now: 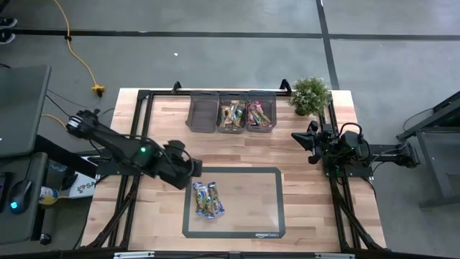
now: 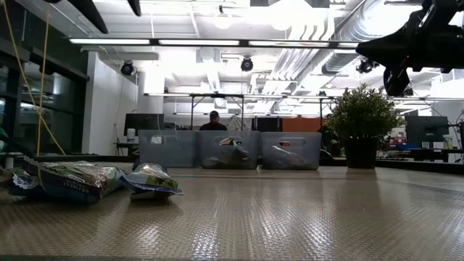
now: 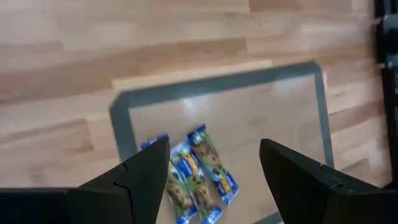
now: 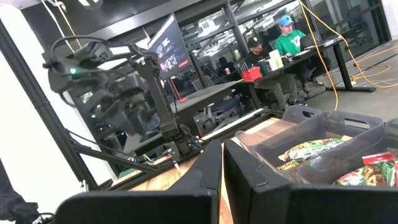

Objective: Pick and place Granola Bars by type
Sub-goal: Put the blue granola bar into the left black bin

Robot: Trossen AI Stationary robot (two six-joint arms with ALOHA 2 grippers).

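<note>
The left claw (image 1: pixel 192 170) is held with its jaws spread wide and empty, just beside and well above the three blue bars (image 1: pixel 208 199) that lie side by side on the mat (image 1: pixel 248 232). In the left wrist view the bars (image 3: pixel 194 177) are seen ahead of and between the two fingers (image 3: pixel 149 171). For a clean pick, one outer bar should be singled out, the jaws set across its narrow width and lowered straight down, so that the neighbours are not dragged along. The empty bin (image 1: pixel 203 114) lies well beyond the claw. The left arm is stretched high above the tabletop (image 1: pixel 309 208), wrist tipped downward. The right claw (image 1: pixel 300 139) is shut, empty, and parked well apart near the plant (image 1: pixel 310 94).
</note>
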